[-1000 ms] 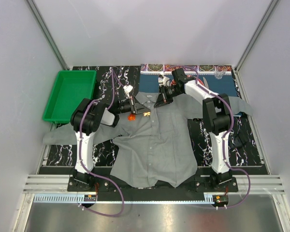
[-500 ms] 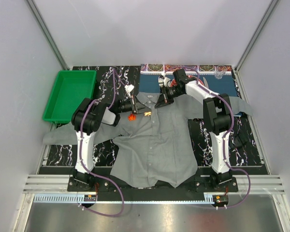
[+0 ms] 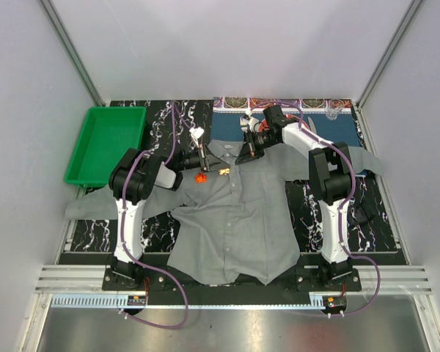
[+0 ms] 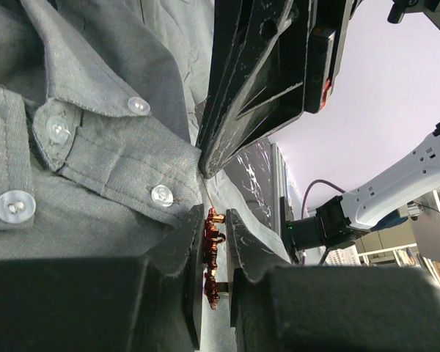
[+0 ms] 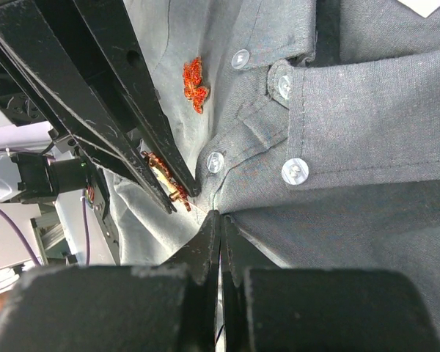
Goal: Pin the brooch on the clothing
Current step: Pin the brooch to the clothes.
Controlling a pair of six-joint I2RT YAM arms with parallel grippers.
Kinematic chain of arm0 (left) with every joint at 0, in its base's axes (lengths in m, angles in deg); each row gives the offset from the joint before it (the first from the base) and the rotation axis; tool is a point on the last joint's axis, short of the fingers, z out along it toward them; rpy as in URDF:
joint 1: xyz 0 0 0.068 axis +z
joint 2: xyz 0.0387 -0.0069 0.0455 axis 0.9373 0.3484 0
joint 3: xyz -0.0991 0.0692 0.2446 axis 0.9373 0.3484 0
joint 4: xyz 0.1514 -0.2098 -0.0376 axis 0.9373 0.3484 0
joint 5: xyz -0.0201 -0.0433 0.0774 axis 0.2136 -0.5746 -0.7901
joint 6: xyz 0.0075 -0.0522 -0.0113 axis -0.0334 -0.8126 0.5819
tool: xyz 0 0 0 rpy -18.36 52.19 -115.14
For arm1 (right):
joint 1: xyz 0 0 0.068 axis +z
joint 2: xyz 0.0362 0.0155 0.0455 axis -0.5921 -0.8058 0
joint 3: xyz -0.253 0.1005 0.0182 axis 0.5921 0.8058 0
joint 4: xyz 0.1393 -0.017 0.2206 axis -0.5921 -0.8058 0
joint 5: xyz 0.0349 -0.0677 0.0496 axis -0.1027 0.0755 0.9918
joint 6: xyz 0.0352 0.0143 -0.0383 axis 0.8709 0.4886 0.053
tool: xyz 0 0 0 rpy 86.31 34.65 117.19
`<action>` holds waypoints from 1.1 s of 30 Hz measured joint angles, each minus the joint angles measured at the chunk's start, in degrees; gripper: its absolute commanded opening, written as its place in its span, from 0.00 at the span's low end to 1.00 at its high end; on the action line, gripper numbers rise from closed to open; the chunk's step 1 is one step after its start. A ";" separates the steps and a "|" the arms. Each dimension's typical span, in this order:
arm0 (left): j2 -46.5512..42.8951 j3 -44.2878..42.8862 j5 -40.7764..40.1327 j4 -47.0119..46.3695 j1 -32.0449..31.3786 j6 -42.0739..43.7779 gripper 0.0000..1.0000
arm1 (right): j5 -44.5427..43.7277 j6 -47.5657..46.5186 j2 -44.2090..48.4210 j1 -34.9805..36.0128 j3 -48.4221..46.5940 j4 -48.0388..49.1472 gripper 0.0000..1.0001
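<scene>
While the grey shirt lies spread on the marbled tabletop, the left claw, nearly closed, grips the brooch beside the collar buttons. The right claw, shut tight, pinches the placket. A white tag at the collar is too cropped to read.

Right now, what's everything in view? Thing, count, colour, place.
shirt: 1, grey, spread flat mid-table, collar at far side
brooch: 1, reddish-gold, between the left gripper's fingers near the collar
orange ornament: 1, orange, lying on the shirt beside the button placket
tray: 1, green, far left
placemat: 1, blue patterned, far right
table mat: 1, black marbled, under the shirt
left gripper: 1, black, shut on the brooch
right gripper: 1, black, shut, pinching the shirt placket
</scene>
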 measured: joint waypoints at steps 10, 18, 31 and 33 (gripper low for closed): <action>0.20 -0.85 0.00 0.00 -0.02 1.31 0.00 | 0.09 -0.02 0.00 -0.07 0.15 0.09 0.00; 0.24 -0.85 0.02 -0.11 -0.15 2.67 0.00 | 0.07 0.15 0.00 -0.17 0.15 0.35 0.00; 0.33 -0.85 0.02 -0.13 -0.68 4.17 0.00 | 0.00 0.22 0.24 -0.15 1.16 0.85 0.00; 0.35 -0.85 0.02 -0.13 -0.70 4.42 0.00 | -0.04 0.24 0.31 -0.15 1.20 0.87 0.00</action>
